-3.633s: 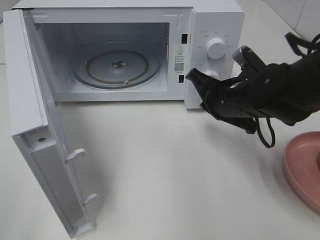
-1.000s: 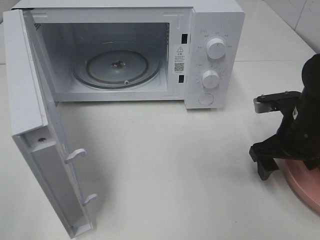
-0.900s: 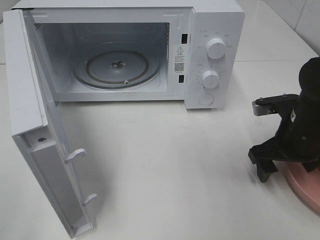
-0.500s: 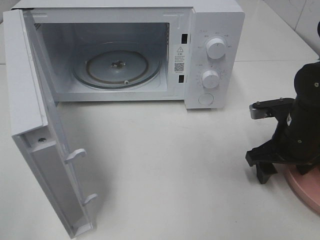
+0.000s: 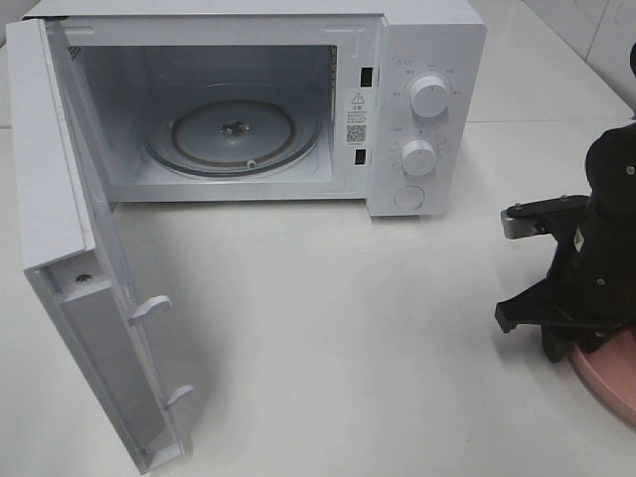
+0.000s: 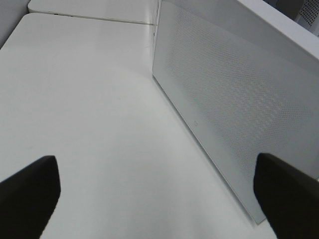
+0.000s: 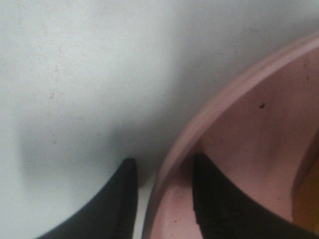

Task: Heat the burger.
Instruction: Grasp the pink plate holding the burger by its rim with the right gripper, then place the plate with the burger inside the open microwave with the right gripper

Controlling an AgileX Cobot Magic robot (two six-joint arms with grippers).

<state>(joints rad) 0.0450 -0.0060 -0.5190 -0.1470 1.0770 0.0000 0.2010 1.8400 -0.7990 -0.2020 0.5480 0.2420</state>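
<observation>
At the right edge of the bench [image 5: 348, 328]: right gripper [image 7: 163, 194] straddling the rim of the pink plate [image 5: 608, 386].

One finger is standing outside the rim and one inside, jaws narrowed about it; whether they are actually gripping cannot be told. The burger [image 7: 308, 199] is sitting in that plate, showing only as a golden-brown sliver. The left gripper [image 6: 159, 199] is hovering with jaws spread wide and nothing between them, beside the outer face of the door [image 6: 234, 114], which is standing open. The microwave [image 5: 427, 50] is sitting at the bench's back edge, its glass turntable [image 5: 234, 134] exposed.
</observation>
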